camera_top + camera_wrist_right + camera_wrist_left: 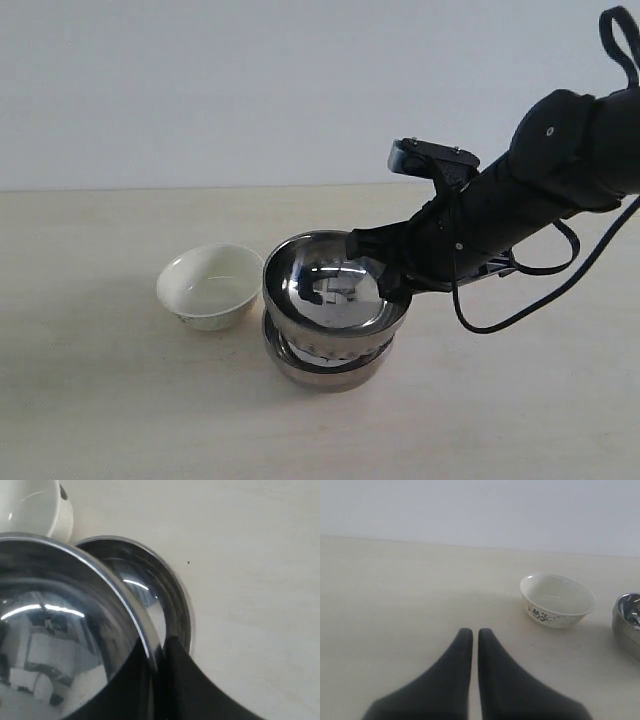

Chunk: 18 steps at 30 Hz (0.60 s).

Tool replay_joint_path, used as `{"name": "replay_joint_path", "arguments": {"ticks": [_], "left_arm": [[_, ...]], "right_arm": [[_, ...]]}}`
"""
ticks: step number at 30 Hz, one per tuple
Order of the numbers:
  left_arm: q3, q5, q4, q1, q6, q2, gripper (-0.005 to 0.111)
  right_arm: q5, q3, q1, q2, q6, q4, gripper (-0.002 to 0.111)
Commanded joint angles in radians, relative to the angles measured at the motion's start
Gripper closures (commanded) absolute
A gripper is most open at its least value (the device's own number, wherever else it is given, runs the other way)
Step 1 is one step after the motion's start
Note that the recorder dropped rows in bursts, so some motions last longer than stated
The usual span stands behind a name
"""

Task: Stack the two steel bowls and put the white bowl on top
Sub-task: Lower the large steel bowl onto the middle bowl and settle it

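My right gripper [395, 280] is shut on the rim of one steel bowl [335, 285], with one finger inside and one outside. That bowl hangs tilted just over the second steel bowl [325, 368], which stands on the table; whether they touch I cannot tell. In the right wrist view the held steel bowl [60, 620] sits offset from the lower steel bowl [150, 590], with my right gripper [160, 645] on its edge. The white bowl [210, 285] stands upright and empty just left of them. My left gripper [475, 631] is shut on nothing, well short of the white bowl [557, 600].
The pale wooden table [100, 400] is bare to the left and in front of the bowls. A black cable [520, 310] loops under the right arm. A plain white wall stands behind the table.
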Motion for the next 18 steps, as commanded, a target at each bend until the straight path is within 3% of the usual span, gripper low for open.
{"name": "replay_joint_path", "arguments": {"ticks": [1,9,14,18], "left_arm": [[0.004,0.0,0.002,0.003,-0.001,-0.003,0.103],[0.004,0.0,0.002,0.003,-0.001,-0.003,0.103],[0.004,0.0,0.002,0.003,-0.001,-0.003,0.103],[0.004,0.0,0.002,0.003,-0.001,-0.003,0.103]], "right_arm": [[-0.031,0.001,0.002,0.031,-0.004,0.009,0.108],[-0.053,0.001,0.011,0.052,-0.015,0.008,0.108],[-0.141,0.001,0.084,0.058,-0.013,0.008,0.108],[-0.142,0.001,0.087,0.058,-0.001,0.006,0.108]]}}
